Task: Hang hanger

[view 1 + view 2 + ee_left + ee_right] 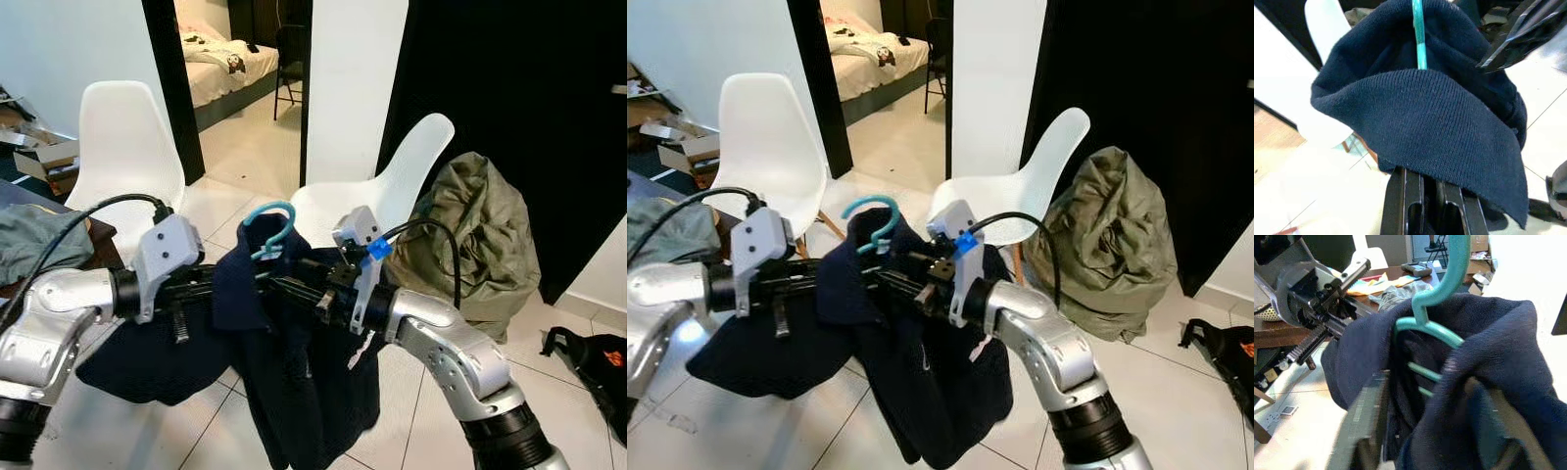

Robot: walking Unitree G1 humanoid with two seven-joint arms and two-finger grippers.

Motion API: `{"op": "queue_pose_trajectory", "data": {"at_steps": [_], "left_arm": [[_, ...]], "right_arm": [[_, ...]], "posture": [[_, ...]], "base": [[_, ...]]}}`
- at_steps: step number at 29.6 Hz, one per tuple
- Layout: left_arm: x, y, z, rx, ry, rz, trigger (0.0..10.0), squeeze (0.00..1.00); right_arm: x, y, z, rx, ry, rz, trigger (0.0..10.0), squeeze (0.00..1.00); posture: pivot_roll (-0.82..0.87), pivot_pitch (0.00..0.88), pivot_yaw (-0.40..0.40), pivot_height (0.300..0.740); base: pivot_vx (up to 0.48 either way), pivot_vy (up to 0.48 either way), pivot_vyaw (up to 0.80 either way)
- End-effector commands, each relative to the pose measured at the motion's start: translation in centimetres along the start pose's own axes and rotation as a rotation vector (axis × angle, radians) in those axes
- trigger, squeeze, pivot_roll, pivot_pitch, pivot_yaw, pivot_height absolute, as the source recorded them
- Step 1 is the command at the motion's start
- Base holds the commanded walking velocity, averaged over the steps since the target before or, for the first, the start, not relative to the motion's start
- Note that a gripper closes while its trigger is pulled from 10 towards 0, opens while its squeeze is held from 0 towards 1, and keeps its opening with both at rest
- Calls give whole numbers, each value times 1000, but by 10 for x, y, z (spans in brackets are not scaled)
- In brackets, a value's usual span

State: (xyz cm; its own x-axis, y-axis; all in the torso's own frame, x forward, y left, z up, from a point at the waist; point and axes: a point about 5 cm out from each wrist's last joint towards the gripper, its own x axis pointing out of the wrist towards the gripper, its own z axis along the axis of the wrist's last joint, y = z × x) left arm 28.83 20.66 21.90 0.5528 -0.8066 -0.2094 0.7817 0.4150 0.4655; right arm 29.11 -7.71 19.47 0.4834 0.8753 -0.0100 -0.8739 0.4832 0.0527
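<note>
From the head camera you see both silver arms raised and bent inward at chest height, the left end effector [211, 287] and the right end effector [299, 291] meeting at a teal hanger [271, 227] draped with a navy sweater [294, 372] held above the tiled floor [245, 147]. Two white chairs [122, 147] stand behind, an olive bag [480, 240] slumped beside the right one. Your left wrist view looks along black fingers [1405, 205] running under the sweater's knit fold, the hanger's teal stem above; how wide they sit, you cannot tell. Your right wrist view shows the hanger's hook and bars wrapped in the sweater, fingers blurred against the cloth, their grip unclear, with a wooden counter [1273, 328] beyond the opposite end effector.
</note>
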Motion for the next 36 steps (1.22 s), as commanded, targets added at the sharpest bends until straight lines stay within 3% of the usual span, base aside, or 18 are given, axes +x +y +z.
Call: {"op": "queue_pose_trajectory", "data": {"at_steps": [1, 2, 5, 6, 7, 8, 9, 10, 11, 13, 14, 15, 18, 20, 26, 36], "left_arm": [[-21, 17, 8, 35, 6, 13, 10000, 0], [-33, 26, 14, 46, 12, 22, 10000, 0], [-33, 26, 14, 46, 12, 22, 10000, 0], [-42, 31, 19, 54, 10, 27, 10000, 0], [-42, 31, 19, 54, 10, 27, 10000, 0], [-50, 35, 26, 53, -10, 22, 10000, 0], [-50, 35, 26, 53, -10, 22, 10000, 0], [-55, 36, 32, 44, -42, 6, 10000, 0], [-55, 36, 32, 44, -42, 6, 10000, 0], [-61, 38, 43, 38, -99, -11, 10000, 0], [-61, 38, 43, 38, -99, -11, 10000, 0], [-63, 38, 47, 36, -125, -14, 10000, 0], [-64, 39, 50, 38, -145, -19, 10000, 0], [-67, 39, 57, 41, -183, -37, 10000, 0], [-73, 40, 64, 41, -223, -62, 10000, 0], [-82, 46, 75, 62, -235, -86, 10000, 0]], "right_arm": [[-20, -15, 8, -2, -41, -30, 10000, 1000], [-35, -20, 16, -5, -81, -14, 10000, 1000], [-35, -20, 16, -5, -81, -14, 10000, 1000], [-47, -22, 23, -9, -117, 9, 10000, 1000], [-47, -22, 23, -9, -117, 9, 10000, 1000], [-62, -25, 31, -1, -166, 35, 10000, 1000], [-62, -25, 31, -1, -166, 35, 10000, 1000], [-75, -27, 37, 6, -203, 62, 10000, 1000], [-75, -27, 37, 6, -203, 62, 10000, 1000], [-90, -29, 45, 16, -253, 94, 10000, 1000], [-90, -29, 45, 16, -253, 94, 10000, 1000], [-93, -30, 45, 10, -250, 93, 10000, 925], [-94, -33, 44, -3, -224, 73, 10000, 925], [-92, -45, 32, -52, -90, -5, 10000, 0], [-94, -57, 21, -114, 49, -70, 10000, 0], [-104, -62, 27, -157, 95, -50, 10000, 0]], "posture": [[30, 0, -24, 740], [29, 0, -26, 740], [29, 0, -26, 740], [28, 0, -26, 740], [28, 0, -26, 740], [23, 0, -36, 740], [23, 0, -36, 740], [22, 0, -41, 740], [22, 0, -41, 740], [20, 0, -42, 740], [20, 0, -42, 740], [19, 0, -47, 740], [18, 0, -51, 740], [14, 0, -55, 740], [13, 0, -60, 740], [11, 0, -62, 740]], "base": [[0, 0, 0], [0, 0, 0], [0, 0, 0], [0, 0, 0], [0, 0, 0], [0, 0, 0], [0, 0, 0], [0, 0, 0], [0, 0, 0], [0, 0, 0], [0, 0, 0], [0, 0, 0], [0, 0, 0], [0, 0, 0], [0, 0, 0], [0, 0, 0]]}}
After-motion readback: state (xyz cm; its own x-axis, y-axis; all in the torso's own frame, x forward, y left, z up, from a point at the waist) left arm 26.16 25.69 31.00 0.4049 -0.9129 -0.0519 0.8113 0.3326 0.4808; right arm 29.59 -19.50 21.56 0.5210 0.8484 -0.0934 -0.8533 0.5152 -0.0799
